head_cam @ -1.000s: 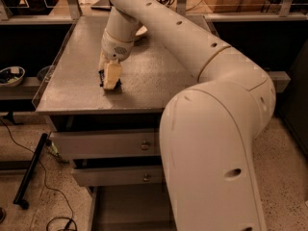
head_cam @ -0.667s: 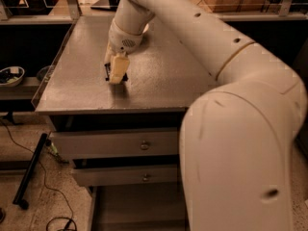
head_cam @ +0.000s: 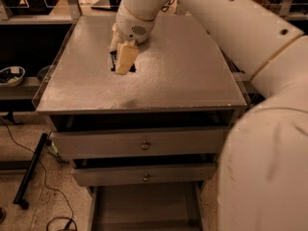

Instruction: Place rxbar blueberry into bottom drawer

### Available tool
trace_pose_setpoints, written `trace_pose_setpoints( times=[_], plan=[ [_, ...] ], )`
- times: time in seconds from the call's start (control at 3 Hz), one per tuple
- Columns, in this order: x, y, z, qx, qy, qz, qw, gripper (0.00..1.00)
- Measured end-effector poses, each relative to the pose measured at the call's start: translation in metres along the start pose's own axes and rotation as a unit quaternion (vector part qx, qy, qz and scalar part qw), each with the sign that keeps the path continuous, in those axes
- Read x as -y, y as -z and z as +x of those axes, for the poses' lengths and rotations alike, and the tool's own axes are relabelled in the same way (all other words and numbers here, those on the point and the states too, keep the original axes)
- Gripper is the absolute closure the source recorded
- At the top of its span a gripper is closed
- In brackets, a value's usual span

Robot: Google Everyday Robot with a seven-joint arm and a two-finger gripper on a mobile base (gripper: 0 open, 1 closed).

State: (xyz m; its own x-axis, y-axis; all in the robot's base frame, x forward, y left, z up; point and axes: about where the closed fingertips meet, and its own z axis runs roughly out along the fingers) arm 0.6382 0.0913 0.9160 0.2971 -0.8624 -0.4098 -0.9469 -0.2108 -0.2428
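The rxbar blueberry is a dark flat bar held above the grey cabinet top, left of centre. Only its dark edges show, since my gripper is closed on it from above and covers most of it. The white arm reaches in from the right and fills the right side of the view. The bottom drawer is pulled out below the cabinet, and its flat grey floor shows.
Two upper drawers with brass knobs sit slightly ajar above the bottom drawer. A white bowl rests on a low shelf at the left. A black bar and cable lie on the floor at the left.
The gripper has risen with the bar and moved a little sideways above the cabinet top. The arm has swung, and more of the cabinet top now shows.
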Motion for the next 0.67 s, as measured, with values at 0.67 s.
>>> trace_pose_setpoints(
  times=[0.67],
  plan=[
    [-0.045, 0.048, 0.009, -0.004, -0.02, 0.046, 0.9987, 1.0]
  ],
)
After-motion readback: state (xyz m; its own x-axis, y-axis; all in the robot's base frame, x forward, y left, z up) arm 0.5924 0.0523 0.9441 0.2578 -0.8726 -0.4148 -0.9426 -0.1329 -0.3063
